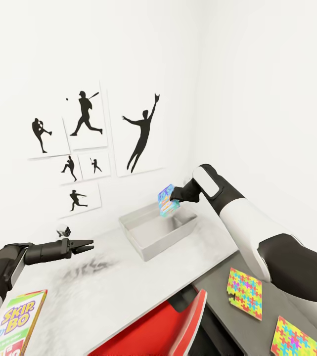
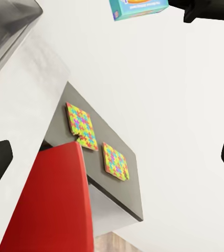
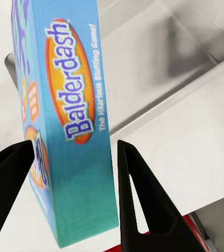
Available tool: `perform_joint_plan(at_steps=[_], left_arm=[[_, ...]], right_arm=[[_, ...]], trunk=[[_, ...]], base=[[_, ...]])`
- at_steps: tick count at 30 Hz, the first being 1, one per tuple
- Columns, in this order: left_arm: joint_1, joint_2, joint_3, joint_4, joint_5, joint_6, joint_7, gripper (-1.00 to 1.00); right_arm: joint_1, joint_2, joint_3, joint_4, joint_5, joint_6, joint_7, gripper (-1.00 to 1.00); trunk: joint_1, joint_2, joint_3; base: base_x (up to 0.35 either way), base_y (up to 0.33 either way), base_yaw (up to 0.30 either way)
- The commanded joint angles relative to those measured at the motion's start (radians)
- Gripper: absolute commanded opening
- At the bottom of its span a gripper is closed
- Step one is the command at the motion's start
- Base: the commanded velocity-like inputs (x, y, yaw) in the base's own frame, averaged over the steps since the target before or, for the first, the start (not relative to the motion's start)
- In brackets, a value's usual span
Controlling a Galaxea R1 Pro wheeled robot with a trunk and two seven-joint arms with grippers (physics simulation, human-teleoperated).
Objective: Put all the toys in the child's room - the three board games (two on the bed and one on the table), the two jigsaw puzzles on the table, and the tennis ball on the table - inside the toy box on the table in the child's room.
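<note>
Head view: the right tool [image 1: 174, 200] grips the game [image 1: 166, 200] directly above the bin [image 1: 154, 245] near the tabletop's far corner. The left tool [image 1: 86, 244] hangs open, empty. Right wrist view: the game's long axis points down into the bin [image 3: 159, 68]; the bin's floor is partly hidden.

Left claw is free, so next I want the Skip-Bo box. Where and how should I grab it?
The Skip-Bo box lies flat on the white table, near its front edge by the left arm. Probably bring the open left claw down from above and pinch across its narrow width, over the two long edges, since the flat face offers nothing to grip.
</note>
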Motion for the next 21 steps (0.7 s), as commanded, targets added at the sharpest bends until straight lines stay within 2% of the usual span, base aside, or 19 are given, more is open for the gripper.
perform_joint_plan(at_steps=[1,21], left_arm=[[0.0,0.0,0.0,0.0,0.0,0.01,-0.004,1.0],[0.0,0.0,0.0,0.0,0.0,0.01,-0.004,1.0]], right_arm=[[-0.001,-0.001,0.004,-0.001,-0.011,0.001,-0.009,-1.0],[-0.004,-0.001,0.004,-0.001,-0.011,0.0,-0.01,-1.0]], trunk=[[0.0,-0.002,-0.003],[0.0,-0.002,-0.036]], base=[[0.0,0.0,0.0],[0.0,0.0,0.0]])
